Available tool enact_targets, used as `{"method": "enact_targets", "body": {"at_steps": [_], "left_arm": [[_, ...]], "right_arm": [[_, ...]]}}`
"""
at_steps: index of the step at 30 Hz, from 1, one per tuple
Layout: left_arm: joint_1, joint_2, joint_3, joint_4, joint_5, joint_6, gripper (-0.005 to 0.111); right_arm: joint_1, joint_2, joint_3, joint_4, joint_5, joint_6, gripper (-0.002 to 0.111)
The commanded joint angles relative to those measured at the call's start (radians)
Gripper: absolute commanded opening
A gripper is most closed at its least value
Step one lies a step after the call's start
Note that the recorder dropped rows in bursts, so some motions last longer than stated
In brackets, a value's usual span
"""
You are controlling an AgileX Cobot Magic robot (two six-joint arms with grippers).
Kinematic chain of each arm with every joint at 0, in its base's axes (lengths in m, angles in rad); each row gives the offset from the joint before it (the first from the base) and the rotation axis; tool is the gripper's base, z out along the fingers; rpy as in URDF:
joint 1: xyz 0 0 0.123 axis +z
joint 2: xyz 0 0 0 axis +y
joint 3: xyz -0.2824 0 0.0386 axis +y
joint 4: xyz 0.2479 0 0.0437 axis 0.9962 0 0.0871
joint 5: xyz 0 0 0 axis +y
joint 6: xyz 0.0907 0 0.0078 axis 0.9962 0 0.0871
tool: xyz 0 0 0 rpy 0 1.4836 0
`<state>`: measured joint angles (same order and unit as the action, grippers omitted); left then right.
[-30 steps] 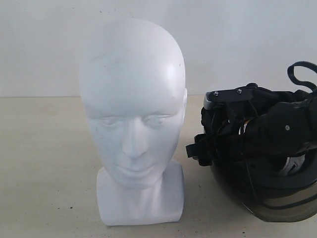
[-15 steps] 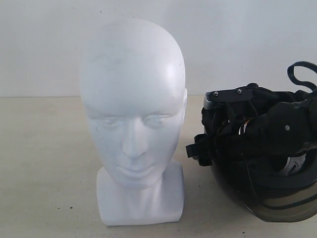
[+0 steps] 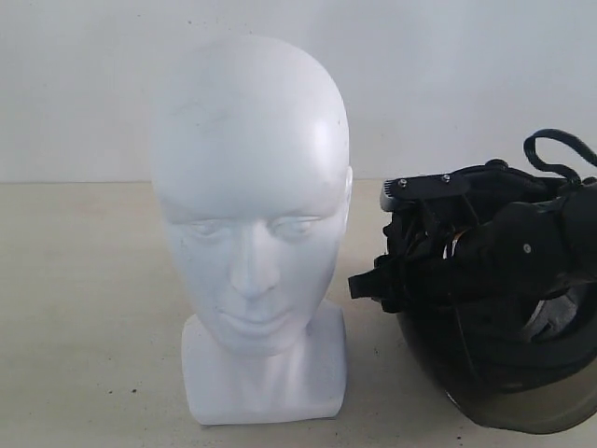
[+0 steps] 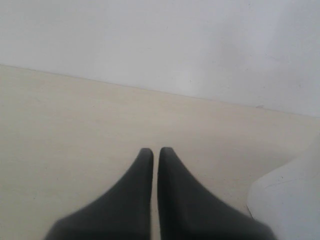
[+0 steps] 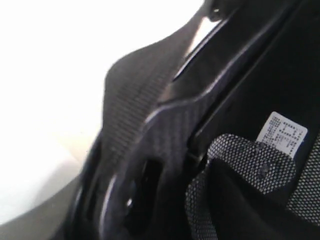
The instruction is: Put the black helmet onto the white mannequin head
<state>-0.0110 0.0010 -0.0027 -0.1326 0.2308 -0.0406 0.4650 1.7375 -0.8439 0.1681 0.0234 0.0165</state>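
Note:
The white mannequin head (image 3: 250, 205) stands upright on the table, left of the middle, facing the exterior camera. Right beside it lies the black helmet (image 3: 508, 383), opening upward, with its smoky visor toward the camera. My right gripper (image 3: 434, 247) reaches down into the opening from the right. Black straps and padding hide its fingertips. The right wrist view shows mostly the helmet's rim (image 5: 150, 125) and mesh padding (image 5: 240, 170) very close. My left gripper (image 4: 156, 150) is shut and empty above bare table, and does not show in the exterior view.
A plain white wall runs behind the beige table (image 3: 84, 308). A white label (image 5: 282, 132) is sewn inside the helmet. A white rounded shape (image 4: 292, 200) sits near my left gripper, probably the mannequin's base.
My right arm has dropped lower into the helmet. The strap loop came down with it, and the helmet shifted a little toward the camera. The mannequin head has not moved.

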Motion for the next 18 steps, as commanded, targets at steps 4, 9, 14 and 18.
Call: {"method": "enact_targets", "body": {"at_steps": [4,9,14,18], "left_arm": [[0.001,-0.001,0.003,-0.005,-0.006,0.005,0.004],[0.001,-0.001,0.003,-0.005,-0.006,0.005,0.004],[0.001,-0.001,0.003,-0.005,-0.006,0.005,0.004],[0.001,-0.001,0.003,-0.005,-0.006,0.005,0.004]], "right_arm": [[-0.006,0.007,0.005,0.001,0.072,0.005,0.000],[-0.006,-0.022,0.005,0.003,0.163,0.075,0.000],[-0.006,-0.122,0.005,0.036,0.239,0.124,0.000],[-0.006,-0.209,0.005,0.114,0.312,0.134,0.000]]}}
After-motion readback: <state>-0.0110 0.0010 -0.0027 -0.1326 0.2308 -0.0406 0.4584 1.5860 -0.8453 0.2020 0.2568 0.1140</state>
